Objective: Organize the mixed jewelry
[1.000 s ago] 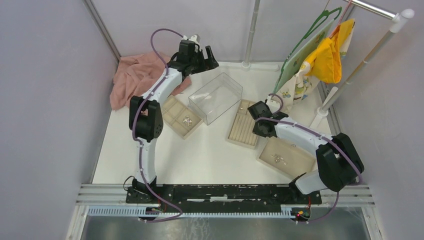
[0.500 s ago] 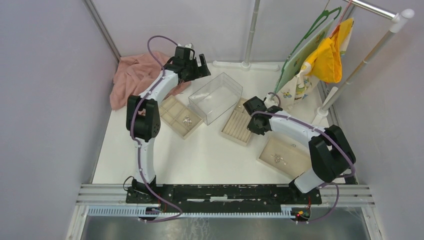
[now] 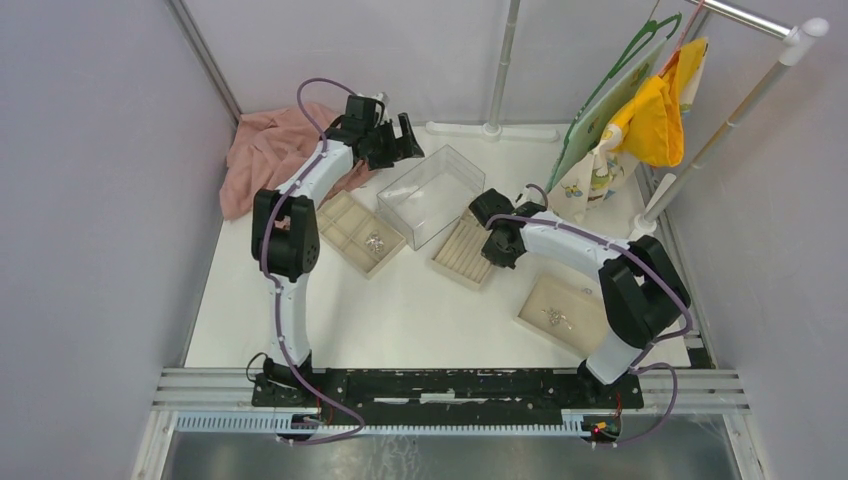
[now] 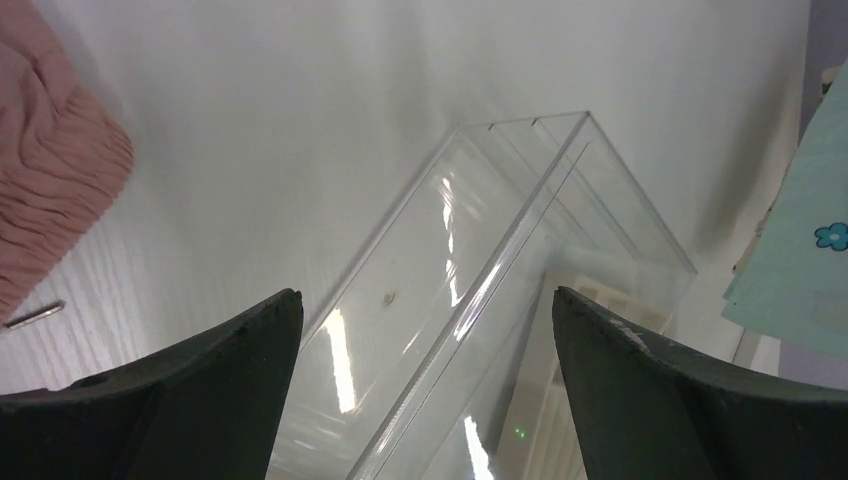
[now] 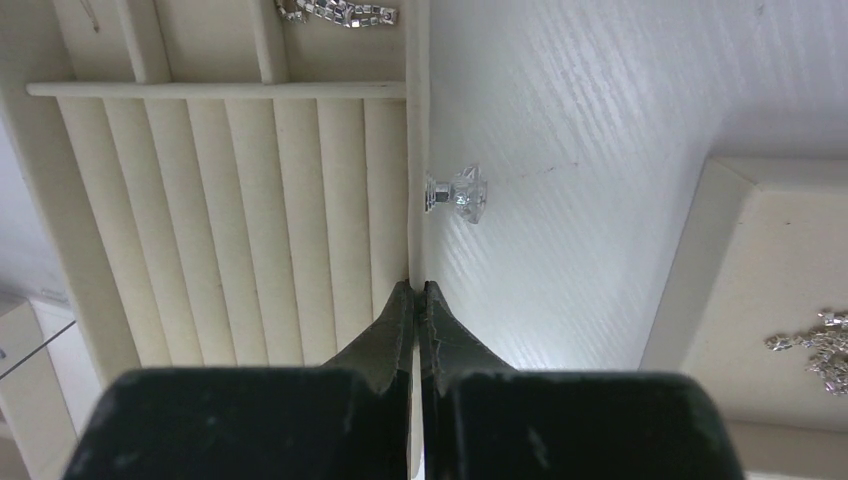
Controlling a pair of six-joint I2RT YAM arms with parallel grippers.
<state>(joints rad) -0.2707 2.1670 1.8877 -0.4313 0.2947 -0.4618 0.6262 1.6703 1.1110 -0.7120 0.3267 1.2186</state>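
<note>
Where the right pincer (image 5: 418, 292) is seen from its wrist, its jaws are clenched on the edge of the ridged ring tray (image 5: 230, 220). Just ahead, a crystal knob juts out over the white surface (image 5: 560, 150), fixed to that tray's side. A short chain (image 5: 340, 12) is seen in a compartment beyond, and more mixed jewelry (image 5: 812, 345) in the flat tray (image 5: 740, 260) at the right. The left pincer (image 4: 428, 305) is held wide open above the clear plastic box (image 4: 480, 250). Sorting is judged to be under way — next, the ring tray must be moved on toward the clear box.
</note>
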